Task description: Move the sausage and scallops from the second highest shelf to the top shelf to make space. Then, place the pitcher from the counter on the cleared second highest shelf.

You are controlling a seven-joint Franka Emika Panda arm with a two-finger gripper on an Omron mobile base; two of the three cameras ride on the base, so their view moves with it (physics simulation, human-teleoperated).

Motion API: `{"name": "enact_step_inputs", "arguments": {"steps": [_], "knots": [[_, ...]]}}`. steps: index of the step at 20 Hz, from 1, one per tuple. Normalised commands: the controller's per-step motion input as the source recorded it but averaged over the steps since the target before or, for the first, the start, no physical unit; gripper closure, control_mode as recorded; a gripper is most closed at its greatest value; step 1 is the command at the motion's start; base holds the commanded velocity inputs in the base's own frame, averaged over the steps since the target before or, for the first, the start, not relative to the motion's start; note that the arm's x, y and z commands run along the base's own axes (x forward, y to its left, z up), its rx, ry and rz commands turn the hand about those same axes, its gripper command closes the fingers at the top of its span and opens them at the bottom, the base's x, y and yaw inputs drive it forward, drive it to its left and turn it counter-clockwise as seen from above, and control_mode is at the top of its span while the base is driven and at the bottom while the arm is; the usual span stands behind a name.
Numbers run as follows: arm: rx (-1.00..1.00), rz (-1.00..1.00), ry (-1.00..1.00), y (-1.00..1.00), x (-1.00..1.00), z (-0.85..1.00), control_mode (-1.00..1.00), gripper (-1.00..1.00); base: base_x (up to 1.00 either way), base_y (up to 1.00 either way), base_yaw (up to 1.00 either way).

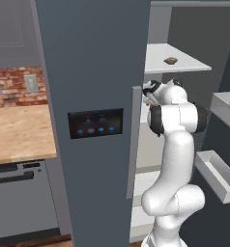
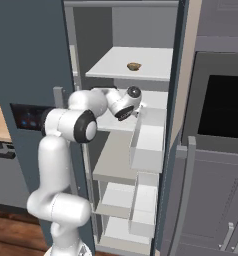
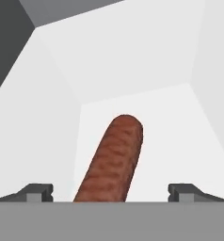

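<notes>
The scallops (image 2: 134, 66) are already sitting on the top shelf (image 2: 106, 67), upper middle of the right base frame, so that part is looking done. The gripper (image 3: 111, 190) is reaching into the shelf below with its jaws spread wide and gripping nothing, the sausage (image 3: 113, 162) lying between the tips at bottom centre of the hand frame. Sausage and pitcher are both waiting.
</notes>
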Motion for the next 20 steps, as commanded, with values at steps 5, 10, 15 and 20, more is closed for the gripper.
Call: {"name": "enact_step_inputs", "arguments": {"steps": [5,10,15,20], "knots": [[0.00,0.02,0.04,0.00,0.43,-0.23,-1.00,-1.00,0.00,0.00,0.00],[0.00,0.01,0.07,0.00,0.24,-0.44,-1.00,1.00,0.00,0.00,0.00],[0.00,0.00,0.12,0.00,-0.07,-0.67,-1.00,1.00,0.00,0.00,0.00],[-0.03,0.00,0.13,0.05,-0.47,-0.63,-1.00,1.00,0.00,0.00,0.00]]}}
